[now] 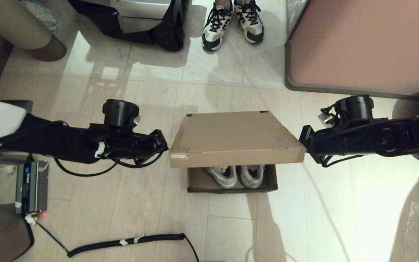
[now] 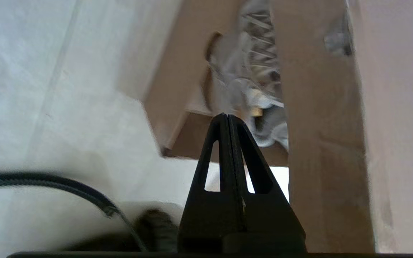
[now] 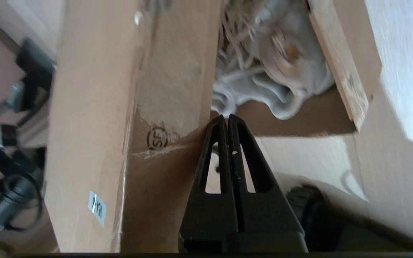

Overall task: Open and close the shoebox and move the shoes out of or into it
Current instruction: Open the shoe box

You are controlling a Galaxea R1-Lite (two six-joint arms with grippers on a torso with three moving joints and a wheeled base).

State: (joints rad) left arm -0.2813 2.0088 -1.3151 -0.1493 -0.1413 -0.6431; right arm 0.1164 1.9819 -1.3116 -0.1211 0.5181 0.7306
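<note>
The shoebox sat on the floor between the arms, its lid half raised, the shoes inside. The left end effector and right end effector flanked the lid's two ends, both pinched fully closed and gripping nothing. Whether the lid was opening or closing couldn't be told; the shoes had not been taken out.
</note>
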